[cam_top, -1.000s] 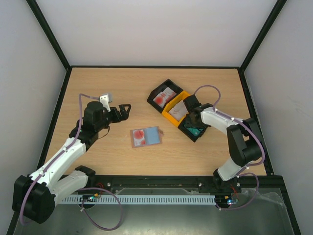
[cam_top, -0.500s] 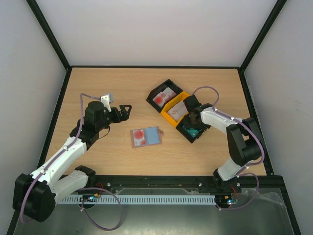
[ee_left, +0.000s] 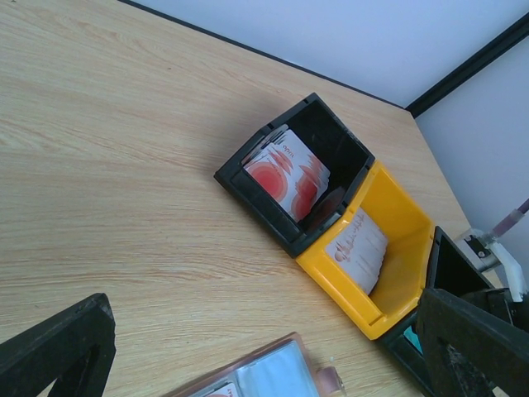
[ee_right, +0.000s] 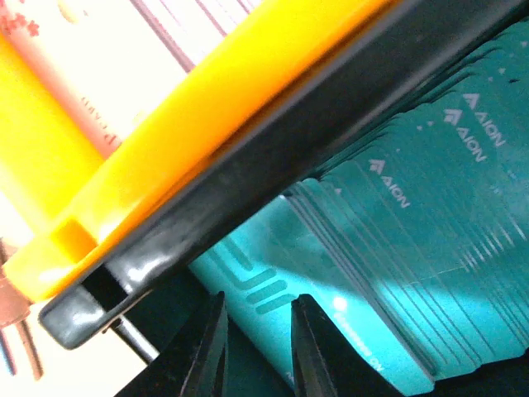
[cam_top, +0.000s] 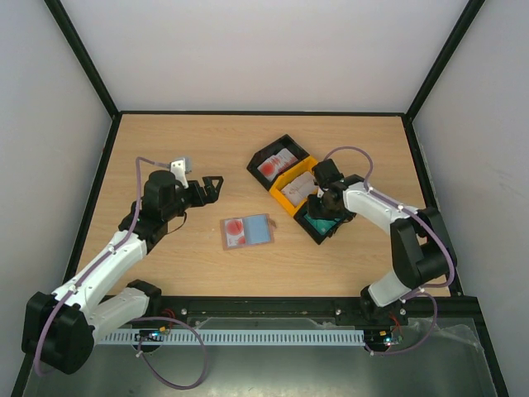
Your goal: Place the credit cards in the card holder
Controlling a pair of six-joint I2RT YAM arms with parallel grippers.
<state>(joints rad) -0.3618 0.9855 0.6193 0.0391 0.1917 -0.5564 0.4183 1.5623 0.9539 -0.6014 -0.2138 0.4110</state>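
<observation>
The card holder (cam_top: 248, 231) lies open on the table, with a red-and-white card in its left pocket and a blue-grey pocket on its right; its top edge shows in the left wrist view (ee_left: 273, 372). Teal credit cards (ee_right: 430, 248) stand stacked in the near black tray (cam_top: 324, 236). My right gripper (cam_top: 321, 211) is down inside that tray, its jaws (ee_right: 256, 347) a narrow gap apart in front of the front teal card, gripping nothing. My left gripper (cam_top: 207, 186) is wide open and empty (ee_left: 264, 364), left of the trays and above the holder.
An orange tray (cam_top: 285, 198) holds white cards with red marks (ee_left: 357, 244). A far black tray (cam_top: 285, 141) holds red-and-white cards (ee_left: 285, 174). The three trays touch in a diagonal row. Black frame rails border the table.
My right gripper has shifted a little left in the teal-card tray, and the tray row looks nudged slightly left. The left arm and the card holder have not moved.
</observation>
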